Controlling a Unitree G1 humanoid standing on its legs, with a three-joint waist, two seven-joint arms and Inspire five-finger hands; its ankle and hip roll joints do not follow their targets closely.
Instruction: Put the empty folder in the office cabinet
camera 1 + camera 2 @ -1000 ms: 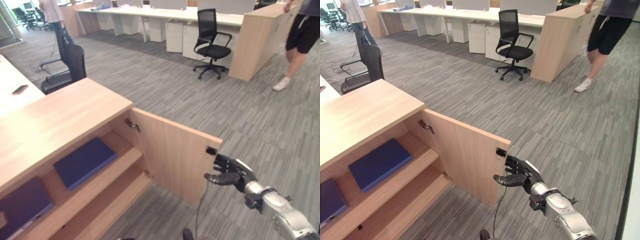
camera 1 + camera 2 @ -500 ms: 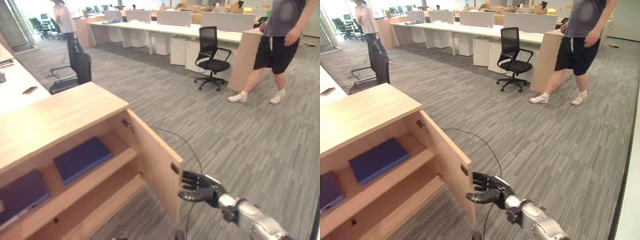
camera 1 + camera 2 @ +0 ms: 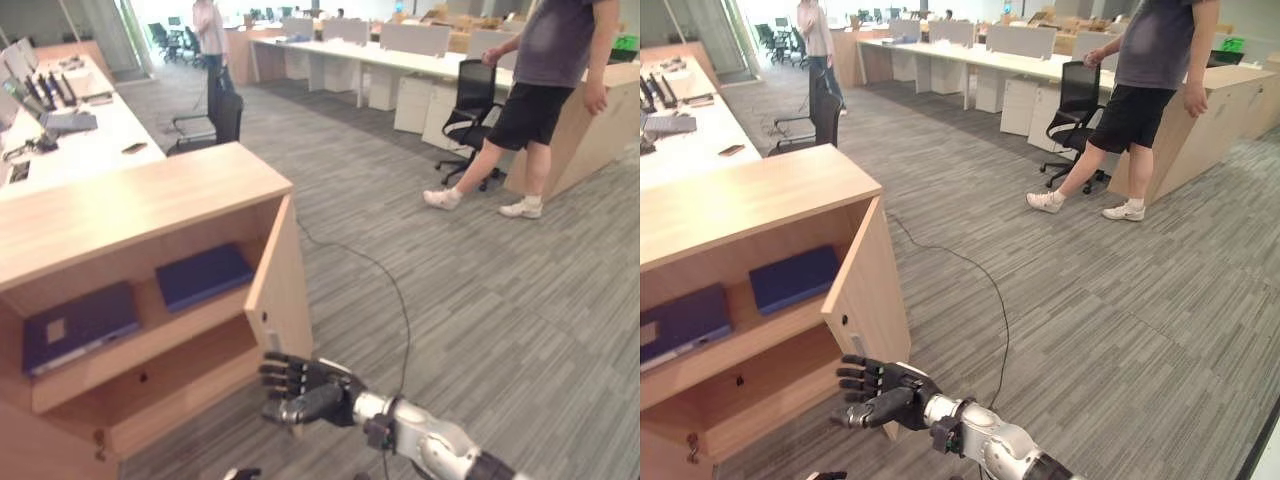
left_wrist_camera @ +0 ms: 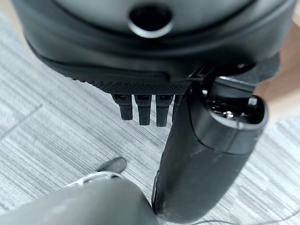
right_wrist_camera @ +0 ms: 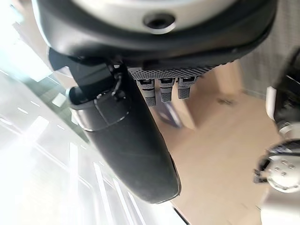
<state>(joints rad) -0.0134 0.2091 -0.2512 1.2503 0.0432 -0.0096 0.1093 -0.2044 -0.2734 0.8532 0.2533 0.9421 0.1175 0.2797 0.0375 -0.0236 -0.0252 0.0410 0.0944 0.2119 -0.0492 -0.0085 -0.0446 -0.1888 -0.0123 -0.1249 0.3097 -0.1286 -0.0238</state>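
Note:
The light wood office cabinet [image 3: 140, 200] stands at my left with its door [image 3: 272, 290] swung most of the way towards it. Two dark blue folders lie flat on its upper shelf, one [image 3: 205, 275] by the door and one [image 3: 78, 326] further left. My right hand [image 3: 300, 390] is open, with straight spread fingers against the outer face of the door near its lower corner. It holds nothing. My left hand [image 4: 150, 47] hangs open over the grey carpet in the left wrist view.
A person [image 3: 545, 90] in dark shorts walks across the carpet at the right, near a black office chair [image 3: 470, 100]. Another black chair [image 3: 215, 115] stands behind the cabinet. A white desk [image 3: 70, 130] with a laptop runs along the left.
My right hand has moved left with the door, which has swung from wide open to nearly edge-on. The camera has turned left. The person has walked leftwards.

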